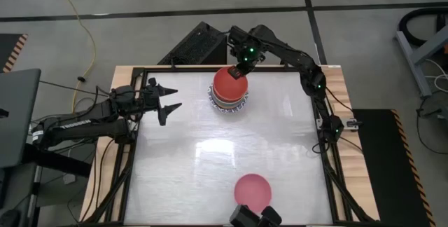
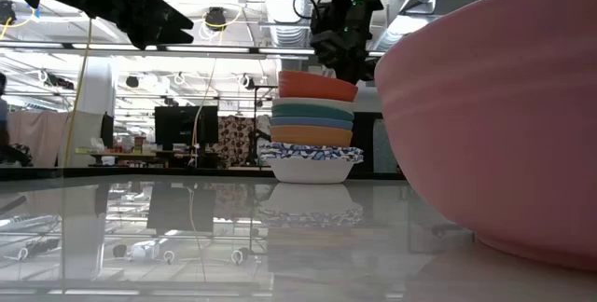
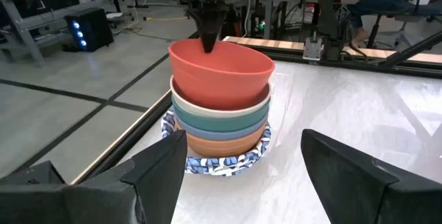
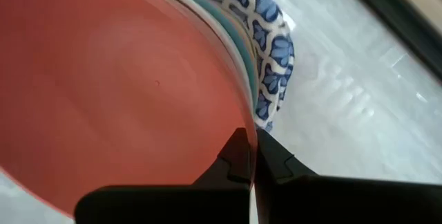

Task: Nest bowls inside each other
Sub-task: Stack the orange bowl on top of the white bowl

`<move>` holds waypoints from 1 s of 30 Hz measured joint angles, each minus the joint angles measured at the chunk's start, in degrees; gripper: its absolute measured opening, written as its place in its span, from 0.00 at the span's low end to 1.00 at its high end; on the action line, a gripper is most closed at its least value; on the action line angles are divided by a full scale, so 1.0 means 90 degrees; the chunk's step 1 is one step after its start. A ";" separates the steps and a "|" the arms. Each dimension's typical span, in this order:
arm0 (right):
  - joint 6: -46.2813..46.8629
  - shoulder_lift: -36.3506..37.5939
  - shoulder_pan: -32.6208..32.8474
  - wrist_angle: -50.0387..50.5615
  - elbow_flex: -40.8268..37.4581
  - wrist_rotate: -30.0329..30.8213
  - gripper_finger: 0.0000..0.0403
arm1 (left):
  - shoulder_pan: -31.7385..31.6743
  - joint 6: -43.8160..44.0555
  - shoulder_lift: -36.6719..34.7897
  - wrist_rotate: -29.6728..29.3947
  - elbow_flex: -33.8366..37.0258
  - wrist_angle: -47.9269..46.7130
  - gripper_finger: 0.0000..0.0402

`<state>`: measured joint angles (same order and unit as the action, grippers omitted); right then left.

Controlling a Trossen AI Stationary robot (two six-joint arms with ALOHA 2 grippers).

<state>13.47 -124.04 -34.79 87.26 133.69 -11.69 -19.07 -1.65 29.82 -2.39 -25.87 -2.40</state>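
Observation:
A stack of nested bowls (image 1: 229, 95) stands near the table's far edge, a blue-patterned white one (image 2: 312, 160) at the bottom and orange, blue, teal and cream ones above. A red bowl (image 3: 219, 72) sits on top, slightly tilted. My right gripper (image 1: 239, 71) is shut on it from the far side. A pink bowl (image 1: 252, 188) rests alone near the front edge and looms large in the low view (image 2: 504, 116). My left gripper (image 1: 175, 98) hangs open above the table, left of the stack, touching nothing. My right gripper pinches the red bowl's rim (image 4: 248, 122) on the bowl's far side, one finger (image 4: 233, 156) inside the bowl and the other outside. The fingers come steeply from above, pointing down. The bowl sits in the stack, its rim a little tilted.
The white tabletop (image 1: 231, 150) between the stack and the pink bowl is free. A black frame (image 1: 329, 164) runs along the table's edges. A black device (image 1: 255, 217) sits at the front edge beside the pink bowl.

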 joint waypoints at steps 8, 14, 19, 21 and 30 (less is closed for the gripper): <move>-0.0137 -0.0119 -0.0003 0.0082 -0.0007 -0.0054 0.03 | 0.0000 -0.0018 0.0000 0.0000 0.0000 0.0015 0.68; -0.0371 -0.0110 0.0131 -0.0159 -0.0005 -0.0050 0.15 | 0.0000 -0.0017 0.0000 0.0000 0.0000 0.0015 0.68; -0.0547 -0.0105 0.0160 -0.0170 -0.0005 -0.0026 0.26 | 0.0000 -0.0022 0.0000 0.0000 0.0000 0.0015 0.68; -0.0576 -0.0105 0.0156 -0.0217 -0.0005 -0.0016 0.30 | 0.0000 -0.0022 0.0000 0.0000 0.0000 0.0015 0.68; -0.0937 -0.0034 0.0146 -0.0282 -0.0005 0.0061 0.38 | 0.0000 -0.0024 0.0000 0.0002 0.0000 0.0012 0.68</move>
<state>5.04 -124.36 -33.47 84.72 133.64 -11.15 -19.07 -1.87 29.82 -2.37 -25.87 -2.29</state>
